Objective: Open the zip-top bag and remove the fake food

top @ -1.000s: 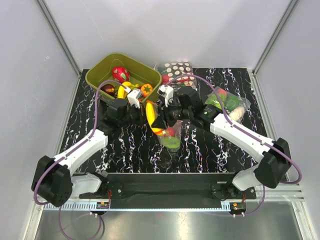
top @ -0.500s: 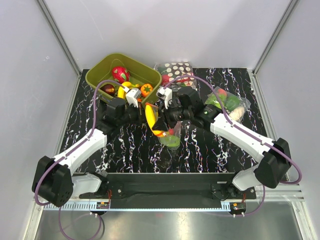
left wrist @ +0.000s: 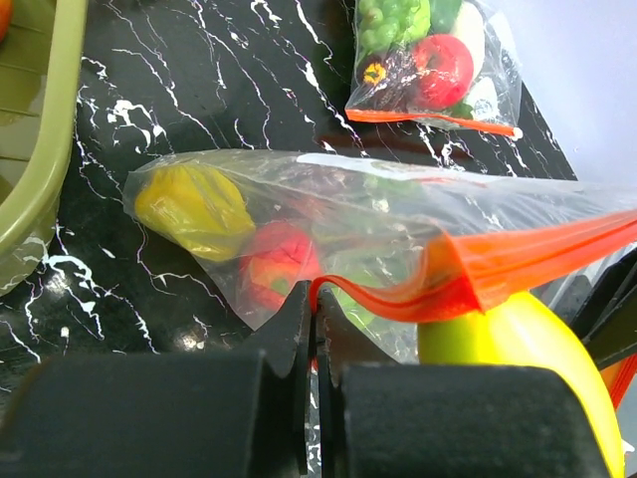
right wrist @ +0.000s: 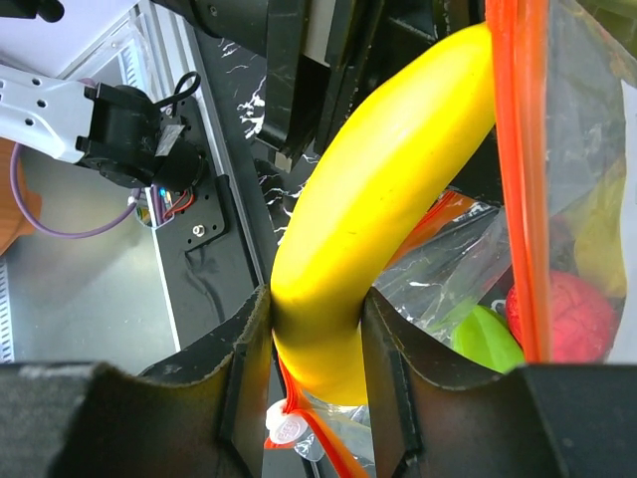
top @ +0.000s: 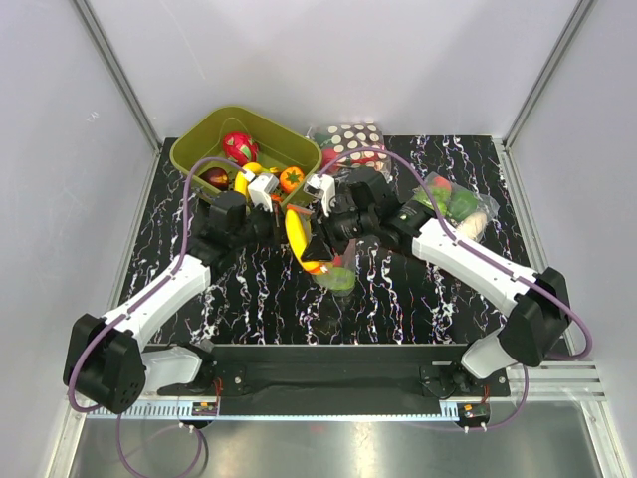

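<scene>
Pinching the clear zip-top bag's [left wrist: 348, 199] orange-red strip [left wrist: 528, 264] in our left gripper [left wrist: 313, 299], we clasped its yellow plastic banana [right wrist: 398, 169] in our right gripper [right wrist: 317, 344].

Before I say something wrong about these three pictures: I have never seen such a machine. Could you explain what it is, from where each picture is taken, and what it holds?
It is a robot with two arms, bolted at the near edge of a black table. The wide picture looks down from above; the other two come from a camera on each wrist. The left gripper is shut on the orange zip edge of the clear zip-top bag. The right gripper is closed on a yellow banana that sticks out of the bag's mouth. A red fruit, a yellow piece and a green piece lie inside the bag. Farther back are a green bin with toy fruit, a polka-dot bag and a bag of vegetables.
</scene>
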`<state>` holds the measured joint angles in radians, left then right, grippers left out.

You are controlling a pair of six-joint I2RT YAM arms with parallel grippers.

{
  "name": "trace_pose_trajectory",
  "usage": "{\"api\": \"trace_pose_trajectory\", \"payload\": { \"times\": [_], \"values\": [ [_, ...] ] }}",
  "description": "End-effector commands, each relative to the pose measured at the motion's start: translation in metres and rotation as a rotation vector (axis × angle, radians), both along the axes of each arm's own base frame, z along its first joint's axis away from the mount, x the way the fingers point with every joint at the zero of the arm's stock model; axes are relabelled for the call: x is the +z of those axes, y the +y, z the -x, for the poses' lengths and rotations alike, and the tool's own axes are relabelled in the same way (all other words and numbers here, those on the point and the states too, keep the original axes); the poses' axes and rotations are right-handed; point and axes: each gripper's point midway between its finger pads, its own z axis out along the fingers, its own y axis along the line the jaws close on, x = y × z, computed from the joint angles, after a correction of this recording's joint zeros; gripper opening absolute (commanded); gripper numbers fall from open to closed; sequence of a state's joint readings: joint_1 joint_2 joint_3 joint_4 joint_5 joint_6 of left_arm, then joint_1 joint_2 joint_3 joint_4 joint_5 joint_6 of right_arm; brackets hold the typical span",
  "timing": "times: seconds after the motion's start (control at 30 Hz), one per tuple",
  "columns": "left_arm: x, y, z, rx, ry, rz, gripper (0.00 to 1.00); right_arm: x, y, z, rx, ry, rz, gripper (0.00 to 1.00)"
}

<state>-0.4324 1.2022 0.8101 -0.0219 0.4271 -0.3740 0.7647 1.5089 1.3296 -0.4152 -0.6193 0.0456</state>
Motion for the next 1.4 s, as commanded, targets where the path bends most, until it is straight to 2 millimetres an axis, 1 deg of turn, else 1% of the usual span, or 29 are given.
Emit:
{"api": "trace_pose_trajectory", "payload": {
  "times": [0.0,0.07,0.13,0.23,0.27,0.33,0.37,0.4,0.47,0.53,0.57,0.63,0.7,0.73,0.8,0.83,0.9,0.93,0.97,1.03,1.07,1.13,1.2,1.23,1.27,1.33,1.37],
  "values": [
    [0.028,0.005,-0.018,0.045,-0.109,0.020,0.00,0.020,0.012,0.025,0.138,0.037,-0.063,0.22],
    [0.031,0.006,-0.018,0.044,-0.121,0.018,0.00,0.015,0.014,0.021,0.135,0.047,-0.045,0.21],
    [0.030,0.006,-0.018,0.041,-0.127,0.007,0.00,0.015,0.015,0.024,0.154,0.049,-0.057,0.21],
    [0.022,0.005,-0.017,0.026,-0.109,0.003,0.00,0.026,0.016,0.025,0.167,0.019,-0.091,0.21],
    [0.013,0.002,-0.017,0.017,-0.087,0.002,0.00,0.036,0.016,0.027,0.175,-0.005,-0.120,0.21],
    [0.009,0.000,-0.018,0.012,-0.075,0.010,0.00,0.048,0.015,0.030,0.187,-0.028,-0.146,0.21],
    [0.003,-0.001,-0.019,0.012,-0.060,0.009,0.00,0.050,0.014,0.032,0.197,-0.025,-0.148,0.21],
    [0.003,-0.001,-0.021,0.016,-0.063,0.012,0.00,0.052,0.014,0.034,0.207,-0.026,-0.155,0.21],
    [0.007,-0.002,-0.024,0.016,-0.066,0.014,0.00,0.048,0.016,0.032,0.203,-0.002,-0.139,0.21],
    [0.015,-0.002,-0.024,0.014,-0.084,0.015,0.00,0.032,0.016,0.028,0.187,0.030,-0.091,0.21],
    [0.023,-0.002,-0.025,0.015,-0.100,0.017,0.00,0.025,0.016,0.026,0.180,0.039,-0.071,0.21],
    [0.033,0.002,-0.024,0.023,-0.127,0.008,0.00,0.009,0.013,0.022,0.150,0.065,-0.014,0.20],
    [0.037,0.006,-0.022,0.032,-0.146,-0.002,0.00,0.008,0.012,0.023,0.149,0.066,-0.012,0.20],
    [0.034,0.007,-0.022,0.037,-0.145,-0.009,0.00,0.011,0.010,0.025,0.148,0.052,-0.023,0.19],
    [0.026,0.009,-0.022,0.043,-0.135,-0.021,0.00,0.024,0.011,0.023,0.147,-0.004,-0.069,0.19],
    [0.020,0.007,-0.023,0.039,-0.117,-0.024,0.00,0.033,0.007,0.024,0.129,-0.033,-0.091,0.19],
    [0.011,0.004,-0.020,0.019,-0.092,-0.017,0.00,0.049,0.007,0.018,0.092,-0.096,-0.133,0.19],
    [0.007,0.003,-0.020,0.014,-0.081,-0.013,0.00,0.058,0.003,0.019,0.074,-0.122,-0.156,0.19],
    [0.004,0.002,-0.019,0.011,-0.074,-0.010,0.00,0.069,0.004,0.017,0.066,-0.162,-0.192,0.20],
    [-0.002,0.001,-0.019,0.010,-0.065,-0.008,0.00,0.082,-0.001,0.018,0.041,-0.206,-0.235,0.20],
    [-0.002,0.001,-0.019,0.010,-0.065,-0.008,0.00,0.092,0.001,0.016,0.032,-0.245,-0.275,0.20],
    [-0.004,0.000,-0.017,0.002,-0.060,-0.006,0.00,0.097,-0.001,0.015,0.007,-0.263,-0.302,0.20],
    [-0.002,-0.004,-0.015,-0.016,-0.060,0.016,0.00,0.104,0.001,0.012,-0.004,-0.273,-0.328,0.20],
    [-0.003,-0.005,-0.013,-0.025,-0.056,0.022,0.00,0.100,0.005,0.009,-0.004,-0.260,-0.329,0.20],
    [-0.001,-0.007,-0.013,-0.032,-0.061,0.037,0.00,0.103,0.008,0.011,0.018,-0.259,-0.348,0.20],
    [0.001,-0.013,-0.008,-0.062,-0.061,0.048,0.00,0.100,0.016,0.011,0.041,-0.225,-0.355,0.20],
    [0.002,-0.015,-0.008,-0.067,-0.070,0.046,0.00,0.104,0.019,0.010,0.054,-0.231,-0.378,0.20]
  ]
}}
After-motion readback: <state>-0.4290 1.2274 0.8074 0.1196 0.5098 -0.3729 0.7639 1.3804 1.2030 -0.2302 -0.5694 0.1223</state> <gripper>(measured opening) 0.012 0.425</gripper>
